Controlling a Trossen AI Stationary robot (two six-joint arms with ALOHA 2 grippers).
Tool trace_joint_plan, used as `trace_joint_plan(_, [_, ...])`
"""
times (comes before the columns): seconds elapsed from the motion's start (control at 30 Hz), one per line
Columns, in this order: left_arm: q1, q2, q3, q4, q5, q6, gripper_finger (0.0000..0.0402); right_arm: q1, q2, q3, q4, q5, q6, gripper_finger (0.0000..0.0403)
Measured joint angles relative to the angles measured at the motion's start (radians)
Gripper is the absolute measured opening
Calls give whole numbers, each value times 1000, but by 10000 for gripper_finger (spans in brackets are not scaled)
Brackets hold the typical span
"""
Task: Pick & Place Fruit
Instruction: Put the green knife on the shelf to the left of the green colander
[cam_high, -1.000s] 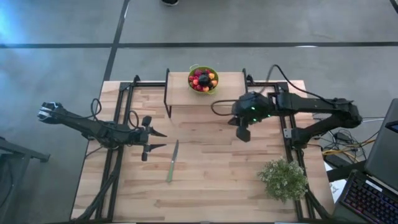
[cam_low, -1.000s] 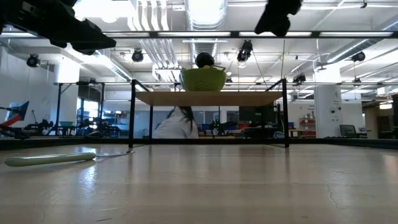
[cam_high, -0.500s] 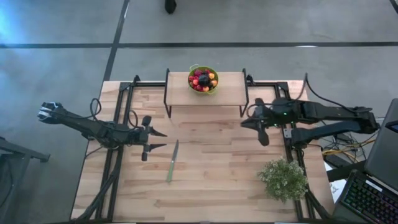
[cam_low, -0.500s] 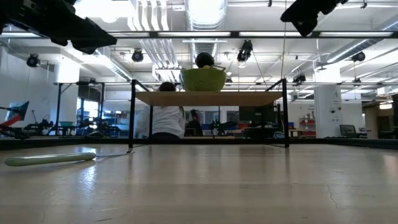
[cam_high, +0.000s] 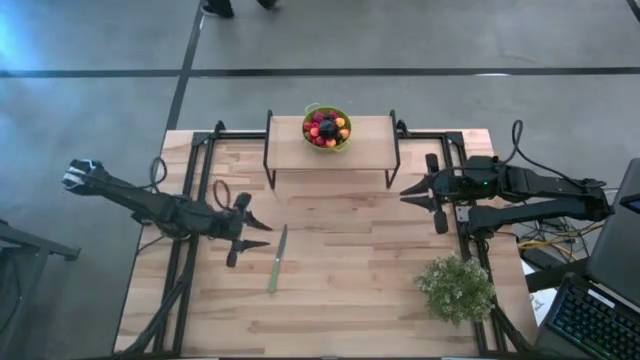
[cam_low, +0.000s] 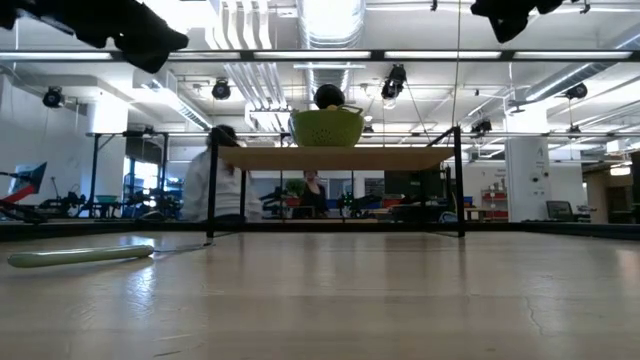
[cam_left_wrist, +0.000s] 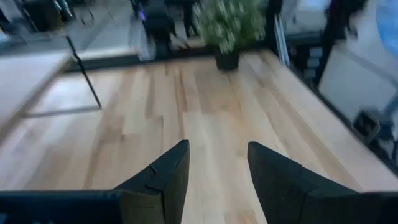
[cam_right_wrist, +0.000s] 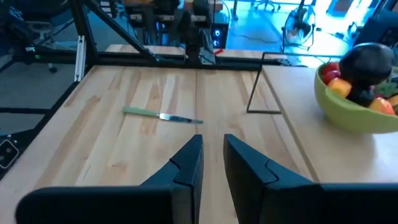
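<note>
Your right gripper (cam_high: 432, 200) hangs above the table's right side, in front of the shelf's right end, with its fingers (cam_right_wrist: 186, 163) a narrow gap apart and nothing between them. Your left gripper (cam_high: 250, 228) waits over the left side, just left of the knife, its fingers (cam_left_wrist: 169, 174) spread well apart and also bare.

Largest first: you have one wooden table (cam_high: 340, 300) of pale planks, framed by dark rails, standing on a grey concrete floor. At its far edge stands one raised shelf (cam_high: 370, 135), a wooden board on thin black legs. On the shelf sits one green bowl (cam_high: 327, 128), and the fruit (cam_high: 326, 127) is heaped in it: mostly red pieces, some orange or yellow, and one bigger dark round one on top, which the right wrist view (cam_right_wrist: 368, 62) shows clearly. You cannot count the small pieces from above; no fruit shows on the tabletop.

Next comes one bushy plant (cam_high: 456, 288) near the table's right front corner, then one slim knife (cam_high: 277, 259) with a green handle, lying flat near the middle-left.

Beyond the table, the low view gives you a wide workshop with ceiling lights and ducts, and what seem to be two people (cam_low: 215, 185) behind the shelf, though they are hard to make out.
</note>
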Motion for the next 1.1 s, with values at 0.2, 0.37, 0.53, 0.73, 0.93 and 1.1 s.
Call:
trace_joint_plan(0.2, [-69,180,168,-246,-34,-39,170,0,-7,0,-1,0,-1,74])
trace_joint_plan(0.37, [-116,317,307,-443,-80,-123,170,0,4,0,-2,0,0,88])
trace_joint_plan(0.53, [-148,420,400,-577,-82,-287,170,0,11,0,-1,1,0,101])
trace_joint_plan(0.73, [-169,518,430,-653,-79,-576,170,-1,18,0,-1,2,0,112])
trace_joint_plan(0.93, [-172,605,418,-659,-4,-926,170,-1,26,0,0,2,0,122])
trace_joint_plan(1.1, [-174,680,417,-655,6,-1147,170,-1,34,0,3,2,2,131])
